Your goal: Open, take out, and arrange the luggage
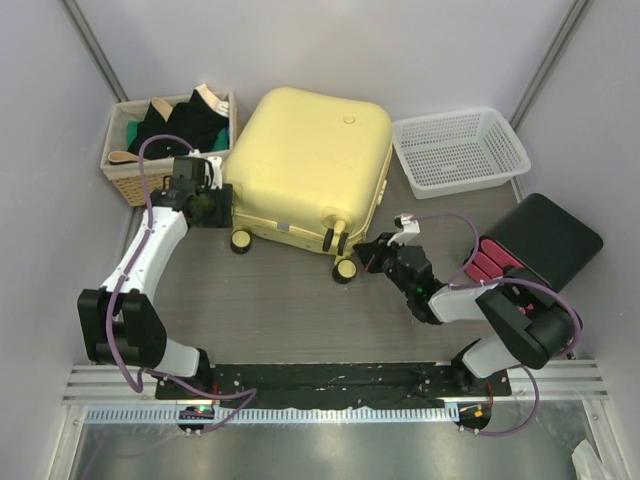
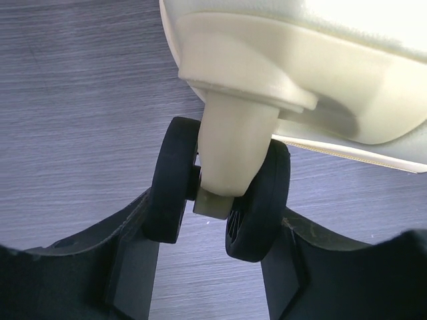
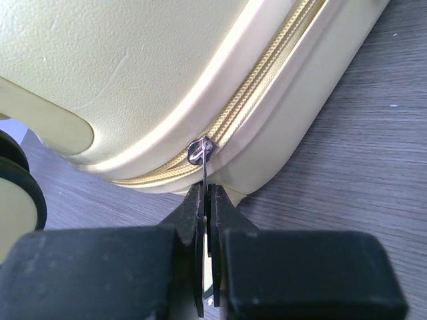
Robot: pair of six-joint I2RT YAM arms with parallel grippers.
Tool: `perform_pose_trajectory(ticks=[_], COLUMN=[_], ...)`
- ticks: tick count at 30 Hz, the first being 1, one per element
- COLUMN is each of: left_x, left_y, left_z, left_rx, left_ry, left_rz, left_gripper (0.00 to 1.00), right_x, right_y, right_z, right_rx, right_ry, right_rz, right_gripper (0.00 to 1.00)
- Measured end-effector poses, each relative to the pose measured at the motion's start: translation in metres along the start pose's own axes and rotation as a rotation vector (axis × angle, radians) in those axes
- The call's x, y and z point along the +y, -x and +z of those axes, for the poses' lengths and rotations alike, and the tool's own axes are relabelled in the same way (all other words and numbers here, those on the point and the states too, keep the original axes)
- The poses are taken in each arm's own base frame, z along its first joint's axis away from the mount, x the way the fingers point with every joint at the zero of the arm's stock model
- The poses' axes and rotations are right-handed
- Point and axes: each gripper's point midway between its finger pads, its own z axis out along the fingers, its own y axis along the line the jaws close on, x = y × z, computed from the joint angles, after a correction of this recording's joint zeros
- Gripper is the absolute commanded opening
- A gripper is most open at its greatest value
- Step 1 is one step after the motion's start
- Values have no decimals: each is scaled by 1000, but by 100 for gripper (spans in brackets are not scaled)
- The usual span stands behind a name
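The pale-yellow luggage (image 1: 310,165) lies flat and closed at the back middle of the table. My left gripper (image 1: 213,207) is at its near-left corner; in the left wrist view the gripper (image 2: 215,217) has its jaws open on both sides of a black twin caster wheel (image 2: 168,179) under the shell (image 2: 320,60). My right gripper (image 1: 372,250) is at the near-right corner. In the right wrist view it (image 3: 207,191) is shut on the thin metal zipper pull (image 3: 201,152), which hangs from the closed yellow zipper (image 3: 260,87).
A wicker basket (image 1: 122,175) of dark clothes stands at the back left, touching the luggage's left side. A white mesh basket (image 1: 505,140) stands at the back right. A black box (image 1: 550,235) with red cylinders is at the right, beside my right arm. Grey walls enclose the table.
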Motion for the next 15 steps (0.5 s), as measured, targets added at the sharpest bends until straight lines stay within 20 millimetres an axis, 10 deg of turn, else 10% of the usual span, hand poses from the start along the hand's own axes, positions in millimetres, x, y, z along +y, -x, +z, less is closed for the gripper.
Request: perform_pose_trajectory(ticks=[7, 15], left_x=[2, -21], left_y=[25, 53], left_z=[-42, -123], left_rx=[-162, -428], left_ry=[117, 91], left_rz=[37, -30], left_gripper=[99, 100], right_x=[-1, -1], right_y=[0, -1], right_z=[1, 1], right_rx=[23, 44], right_ry=[3, -7], right_rz=[-20, -33], right_gripper=[1, 1])
